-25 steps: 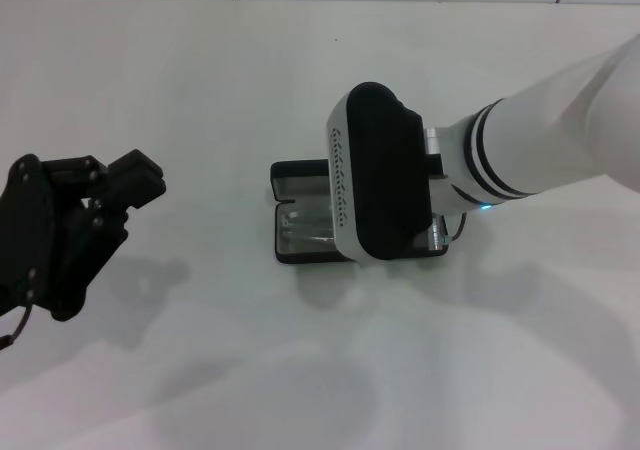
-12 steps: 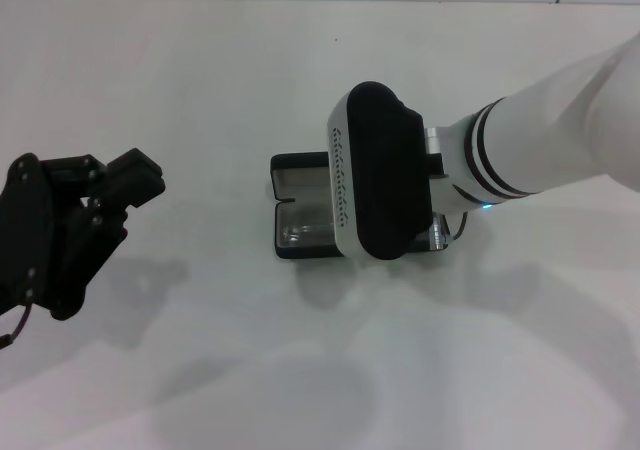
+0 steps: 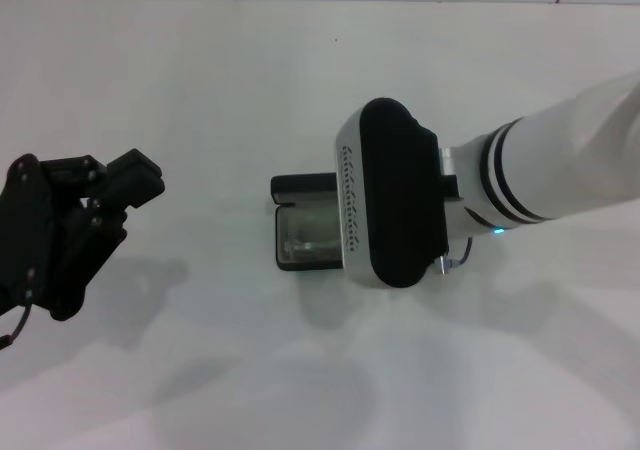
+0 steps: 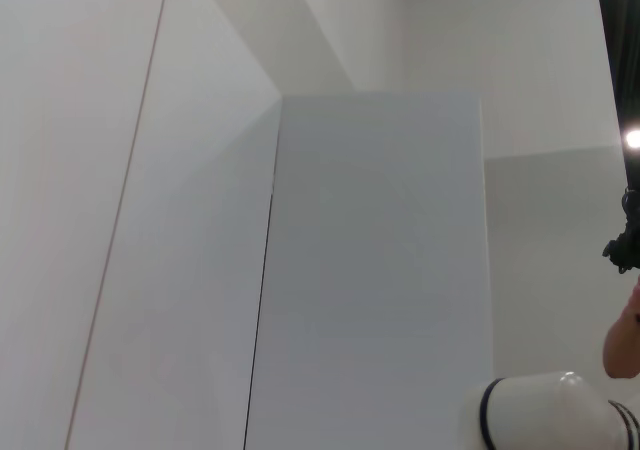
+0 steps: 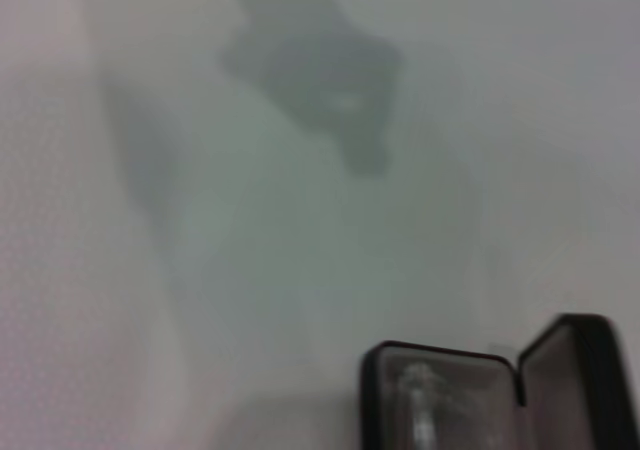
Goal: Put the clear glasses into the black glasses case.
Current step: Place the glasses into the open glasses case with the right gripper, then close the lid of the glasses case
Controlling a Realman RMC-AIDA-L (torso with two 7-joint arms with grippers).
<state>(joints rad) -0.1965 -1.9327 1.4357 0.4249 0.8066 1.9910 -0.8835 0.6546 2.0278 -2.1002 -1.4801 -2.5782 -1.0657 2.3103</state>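
Head camera sits high, looking forward and down on the white bench [image 3: 200,90]; it takes in both arms, the left end effector [image 3: 130,185] at the near left edge, the right arm's wrist housing over the black glasses case [image 3: 305,238] mid-frame. Left wrist camera faces up and away at plain white walls, with a bit of white arm, a person's arm and a dark, lit background at its right edge. Right wrist camera looks down on the bench from low and close, catching the open black glasses case [image 5: 470,395] at its edge. Head and right wrist views share the case and the bench around it.
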